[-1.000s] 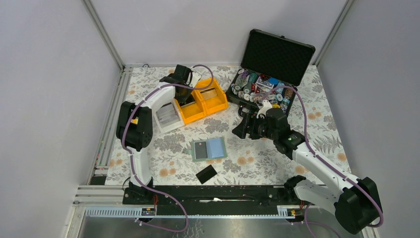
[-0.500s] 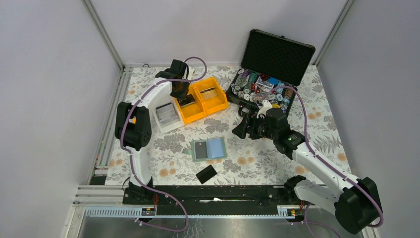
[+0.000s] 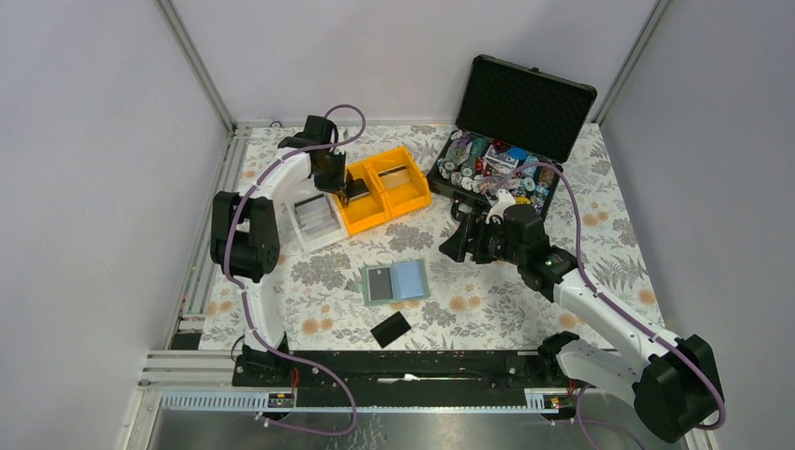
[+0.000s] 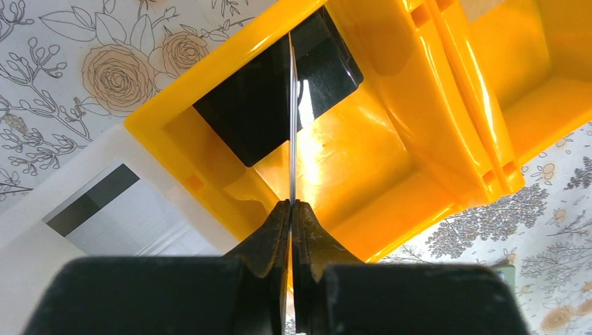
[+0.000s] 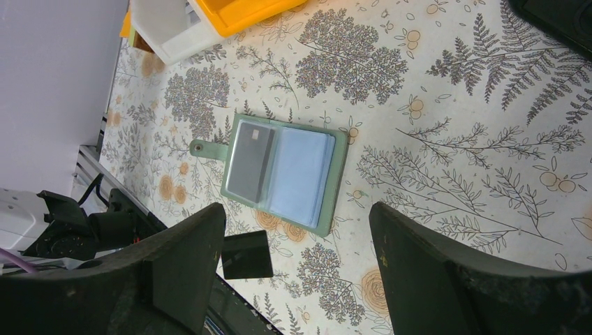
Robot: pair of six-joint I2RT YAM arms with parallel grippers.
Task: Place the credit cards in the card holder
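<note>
The sage-green card holder (image 3: 396, 281) (image 5: 335, 178) lies open on the flowered cloth, with a dark credit card (image 3: 379, 283) (image 5: 251, 164) in its left pocket. Another black credit card (image 3: 390, 329) (image 5: 246, 255) lies flat near the front edge. My left gripper (image 3: 345, 183) (image 4: 293, 206) is shut on a thin credit card (image 4: 291, 125), seen edge-on, above the left yellow bin (image 3: 367, 223) (image 4: 433, 84). A black card (image 4: 251, 115) stays in that bin. My right gripper (image 3: 457, 242) (image 5: 297, 216) hangs open, right of and above the holder, holding nothing.
A second yellow bin (image 3: 412, 199) and a white bin (image 3: 314, 234) (image 4: 42, 251) holding a striped card (image 4: 91, 202) stand at the back left. An open black case (image 3: 525, 94) of poker chips (image 3: 487, 169) sits at the back right.
My left wrist has turned in place over the yellow bin, its gripper still shut on the card. The right arm has not moved.
</note>
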